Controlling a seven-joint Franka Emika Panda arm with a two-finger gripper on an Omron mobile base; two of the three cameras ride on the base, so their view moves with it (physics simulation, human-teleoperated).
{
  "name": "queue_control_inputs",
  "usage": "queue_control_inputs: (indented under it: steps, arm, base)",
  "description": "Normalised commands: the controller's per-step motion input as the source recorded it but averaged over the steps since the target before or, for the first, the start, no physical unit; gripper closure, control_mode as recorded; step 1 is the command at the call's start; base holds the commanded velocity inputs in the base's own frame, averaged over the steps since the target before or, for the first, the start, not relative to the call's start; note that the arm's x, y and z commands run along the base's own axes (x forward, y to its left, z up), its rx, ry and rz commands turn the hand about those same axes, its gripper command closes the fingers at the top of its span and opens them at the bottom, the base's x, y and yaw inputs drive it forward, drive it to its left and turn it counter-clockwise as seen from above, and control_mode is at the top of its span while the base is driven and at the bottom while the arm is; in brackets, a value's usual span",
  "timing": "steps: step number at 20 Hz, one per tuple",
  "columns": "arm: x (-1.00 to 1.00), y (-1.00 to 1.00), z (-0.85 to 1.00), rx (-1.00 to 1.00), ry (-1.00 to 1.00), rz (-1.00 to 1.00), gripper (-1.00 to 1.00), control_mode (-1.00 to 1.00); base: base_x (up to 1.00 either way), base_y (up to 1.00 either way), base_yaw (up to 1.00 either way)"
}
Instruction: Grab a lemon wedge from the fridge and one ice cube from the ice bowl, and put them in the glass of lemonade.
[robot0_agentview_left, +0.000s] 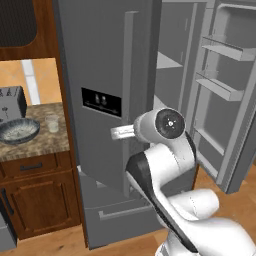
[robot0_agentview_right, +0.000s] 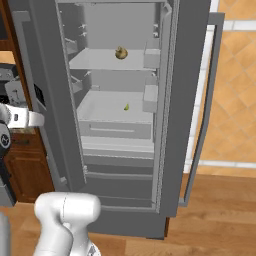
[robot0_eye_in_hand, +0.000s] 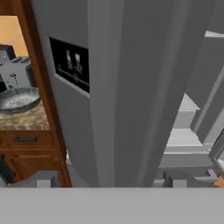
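The fridge (robot0_agentview_left: 100, 60) has its left door partly open and its right door (robot0_agentview_left: 227, 100) swung wide open. Inside the fridge (robot0_agentview_right: 167, 100), the lemon wedge (robot0_agentview_right: 120, 52) lies on the lower shelf, small and yellow-green. My gripper (robot0_eye_in_hand: 107, 180) is open at the partly open left door, its grey fingertips (robot0_eye_in_hand: 43, 180) wide apart with the long door handle (robot0_eye_in_hand: 105, 87) rising between them. It holds nothing. Seen from the right, my gripper (robot0_agentview_right: 41, 120) points at that door's edge. The ice bowl (robot0_agentview_left: 19, 131) and the glass of lemonade (robot0_agentview_left: 52, 123) stand on the counter to the left.
A rounded brownish thing (robot0_agentview_right: 126, 107) lies on the upper fridge shelf. A silver toaster (robot0_agentview_left: 11, 102) stands behind the bowl on the stone counter (robot0_agentview_left: 47, 145), above wooden cabinets (robot0_agentview_left: 40, 200). The open right door (robot0_agentview_right: 200, 115) juts out over the wooden floor.
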Motion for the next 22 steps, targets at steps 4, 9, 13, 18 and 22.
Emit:
queue_control_inputs:
  steps: [4,9,13,18,22]
  arm:
    - [-1.0,-0.12,0.59,0.3,-0.24,0.0,-1.0,-1.0]
    - [-0.82,-0.81,0.45,0.46,-0.06,-0.04,-1.0,-1.0]
    - [-0.23,-1.0,0.31,0.59,0.01,-0.07,-1.0,-1.0]
    - [0.0,-0.87,0.09,0.56,0.01,-0.04,-1.0,-1.0]
    - [0.0,-0.51,-0.21,0.49,0.12,-0.12,-1.0,-1.0]
  base:
    - [0.0,0.0,0.0]
    - [0.0,0.0,0.0]
    - [0.0,0.0,0.0]
    - [0.0,0.0,0.0]
    - [0.0,0.0,0.0]
